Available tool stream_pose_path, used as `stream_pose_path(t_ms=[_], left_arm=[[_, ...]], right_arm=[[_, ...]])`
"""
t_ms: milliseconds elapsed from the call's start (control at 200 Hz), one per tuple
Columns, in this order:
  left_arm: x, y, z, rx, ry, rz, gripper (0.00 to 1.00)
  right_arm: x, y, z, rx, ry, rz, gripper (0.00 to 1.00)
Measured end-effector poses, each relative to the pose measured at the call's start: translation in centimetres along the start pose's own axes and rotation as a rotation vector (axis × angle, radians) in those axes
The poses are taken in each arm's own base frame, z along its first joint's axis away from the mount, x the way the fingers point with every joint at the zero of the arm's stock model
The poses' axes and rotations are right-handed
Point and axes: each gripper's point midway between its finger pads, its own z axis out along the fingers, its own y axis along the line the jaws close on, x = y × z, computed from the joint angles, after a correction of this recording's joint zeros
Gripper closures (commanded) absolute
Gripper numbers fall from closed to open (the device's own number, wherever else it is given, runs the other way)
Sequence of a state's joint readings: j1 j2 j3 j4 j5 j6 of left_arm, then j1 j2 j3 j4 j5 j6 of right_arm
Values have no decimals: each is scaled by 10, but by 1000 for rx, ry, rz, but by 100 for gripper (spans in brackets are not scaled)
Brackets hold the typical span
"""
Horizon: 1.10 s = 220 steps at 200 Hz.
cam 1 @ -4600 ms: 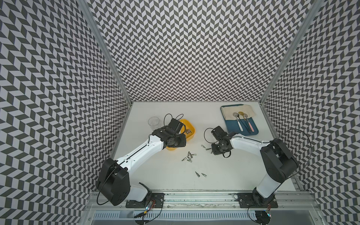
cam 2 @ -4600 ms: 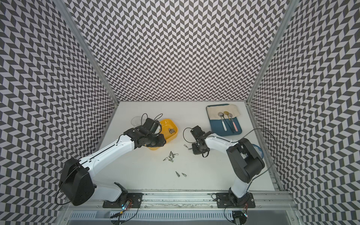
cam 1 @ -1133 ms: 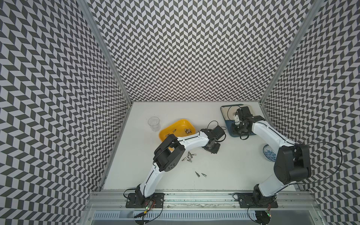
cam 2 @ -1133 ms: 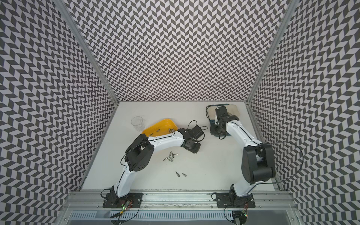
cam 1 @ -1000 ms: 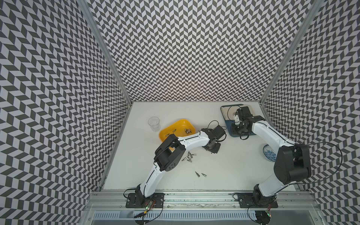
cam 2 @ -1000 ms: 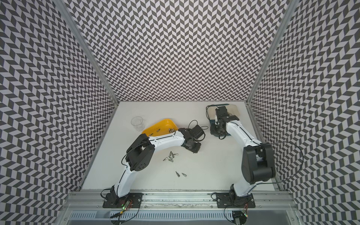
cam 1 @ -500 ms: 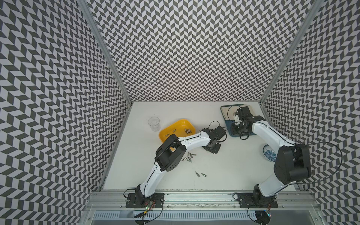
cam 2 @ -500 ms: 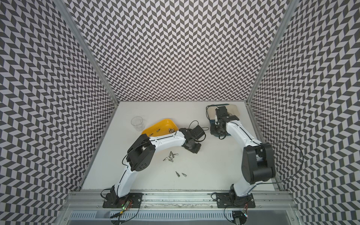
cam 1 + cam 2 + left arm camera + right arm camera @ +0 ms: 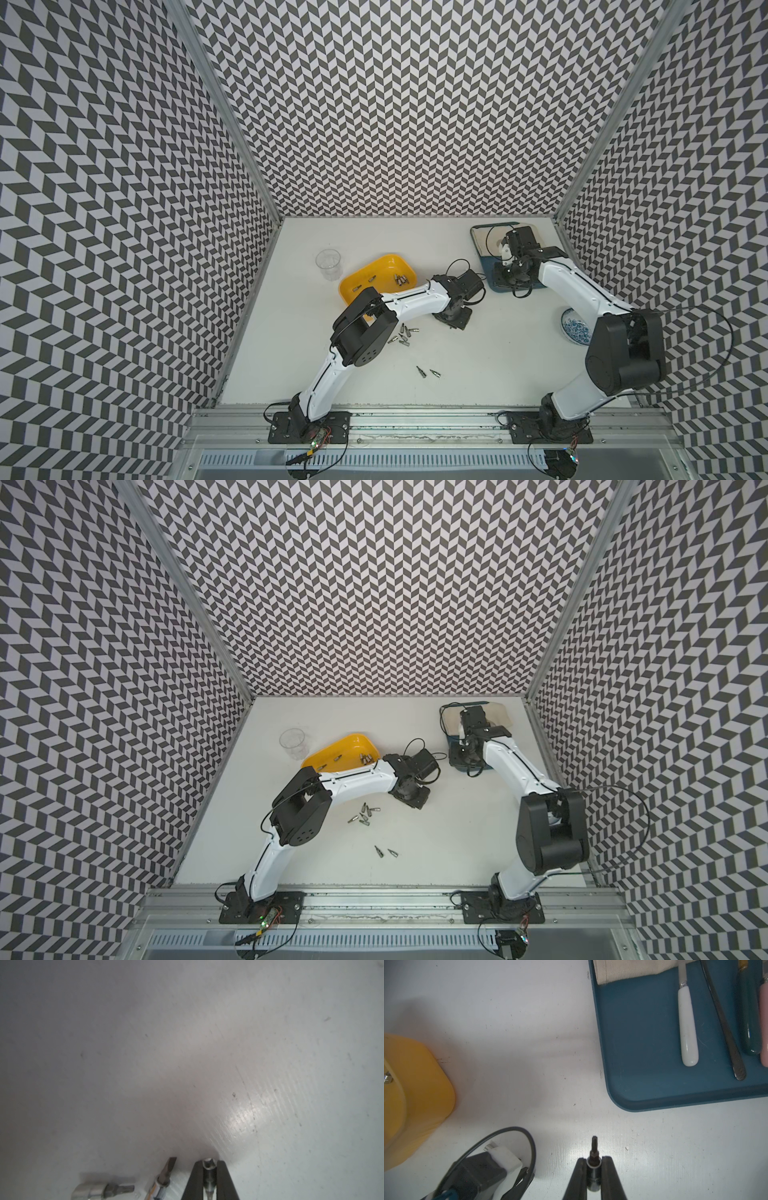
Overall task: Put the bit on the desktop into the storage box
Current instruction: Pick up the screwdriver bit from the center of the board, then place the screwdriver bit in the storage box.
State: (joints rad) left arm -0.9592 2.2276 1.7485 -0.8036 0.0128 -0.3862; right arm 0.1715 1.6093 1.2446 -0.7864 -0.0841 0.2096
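Left end effector [image 9: 208, 1164] pinches a bit [image 9: 208, 1180] beside a slotted bit [image 9: 166, 1172]. Lift straight, grip firm, and release low over the storage box [image 9: 386, 264].

storage box [image 9: 384, 266]: yellow, shallow, bits [image 9: 401, 279] inside | loose bits [image 9: 405, 335]: clustered on desktop [image 9: 490, 365], near box

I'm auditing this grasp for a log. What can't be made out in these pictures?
Bit in the left gripper, left wrist view: one end is cut off by the frame edge; in both top views the wrist hides the jaws.
Bits in the storage box, in a top view: too small to tell types.
Utensils on the blue tray, right wrist view: heads cut off by the frame edge.
Socket bit, left wrist view: blurred.
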Motion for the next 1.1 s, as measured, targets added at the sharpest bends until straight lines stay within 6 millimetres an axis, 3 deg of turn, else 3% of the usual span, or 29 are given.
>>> stream_pose_path(t_ms=[90, 205, 361, 476, 586, 686, 902, 1102], left_arm=[[0, 9, -13, -7, 6, -18, 100], [-16, 37, -54, -9, -45, -80, 100], [-45, 101, -131, -19, -205, -215, 100], [-39, 154, -161, -60, -262, -316, 100], [-16, 190, -152, -102, -221, -391, 100], [7, 210, -135, -129, -154, -435, 100], [23, 226, -123, -150, -117, -473, 100], [37, 242, -98, -168, -63, -512, 100]], right_arm=[[-3, 2, -2, -5, -8, -1, 100], [-8, 5, -5, -20, -19, -2, 100], [-13, 13, -9, -46, -28, -9, 100], [-23, 28, -12, -68, -40, -35, 100], [-34, 59, -12, -103, -51, -89, 100], [-37, 92, -11, -144, -50, -137, 100], [-38, 161, -3, -238, -32, -226, 100], [-36, 200, 2, -293, -12, -268, 100]])
